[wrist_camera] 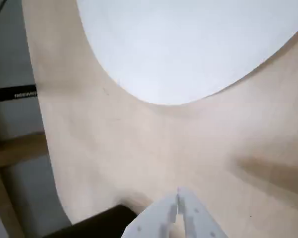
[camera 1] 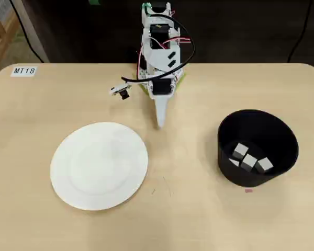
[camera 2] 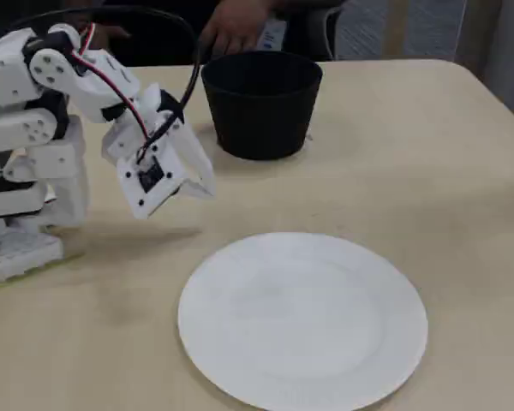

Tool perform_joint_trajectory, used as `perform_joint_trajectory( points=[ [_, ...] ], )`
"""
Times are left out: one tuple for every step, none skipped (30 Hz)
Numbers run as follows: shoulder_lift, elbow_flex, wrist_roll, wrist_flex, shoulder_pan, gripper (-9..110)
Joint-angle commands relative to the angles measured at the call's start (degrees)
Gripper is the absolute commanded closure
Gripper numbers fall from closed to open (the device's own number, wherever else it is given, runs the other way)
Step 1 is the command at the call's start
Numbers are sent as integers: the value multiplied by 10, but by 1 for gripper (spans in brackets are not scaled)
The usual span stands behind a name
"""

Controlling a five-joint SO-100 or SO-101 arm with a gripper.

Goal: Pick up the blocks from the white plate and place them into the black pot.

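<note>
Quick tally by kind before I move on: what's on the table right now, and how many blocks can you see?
Blocks: 4 visible, all inside the black pot, one only partly seen
White plate: 1, bare
Black pot: 1
Paper label: 1, at the table corner
Arm with claw: 1, claw shut and holding nothing
Total: 8

Pale wood-look laminate on the table (camera 1: 199, 219), smooth with a faint grain and soft sheen; plain white plate (camera 1: 99, 165), smooth and nearly matt, like paper or unglazed plastic; matt black pot (camera 1: 257, 147), even and unreflective; pale-grey blocks (camera 1: 249, 158) with flat dull faces; white hard-plastic gripper (camera 2: 207, 191), slightly glossy, with black and red rubbery cables (camera 1: 179, 32)
</note>
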Motion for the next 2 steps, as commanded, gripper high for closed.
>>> perform_joint_trajectory(
  points=[
    [2, -2, 0, -13, -4, 104],
    [2, -2, 0, -13, -4, 104]
  ],
)
